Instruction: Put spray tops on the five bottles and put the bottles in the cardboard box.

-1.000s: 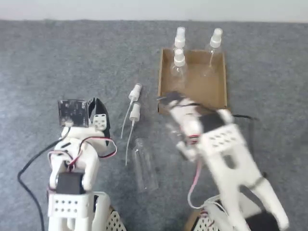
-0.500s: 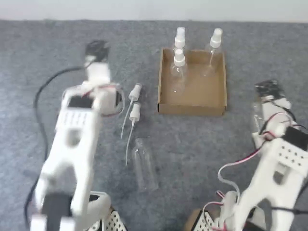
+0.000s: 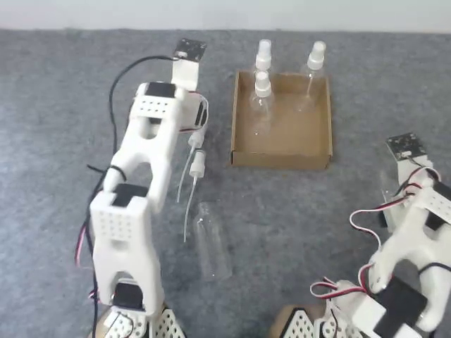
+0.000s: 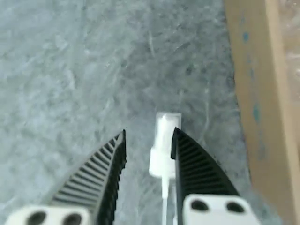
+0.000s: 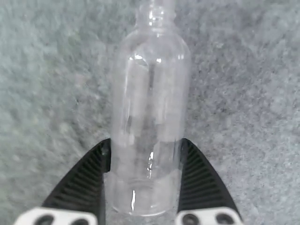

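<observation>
The left end effector [image 4: 148, 132] is hanging open over a spray top [image 4: 164, 145], which is lying between its fingers [image 4: 108, 164] beside the cardboard box [image 4: 253, 93]; the top's tube is running out of frame. The right end effector [image 5: 145, 143] is gripping an uncapped bottle [image 5: 147, 93] near the right edge of the tabletop [image 3: 56, 105]; the bottle's mouth is being cut off.

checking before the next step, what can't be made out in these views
left gripper: high view, jaws hidden under its own arm.
spray top: left wrist view, tube cut off by the edge and a jaw.
clear bottle: right wrist view, mouth cut off by the edge; high view, mostly hidden by the right gripper and its arm.
</observation>
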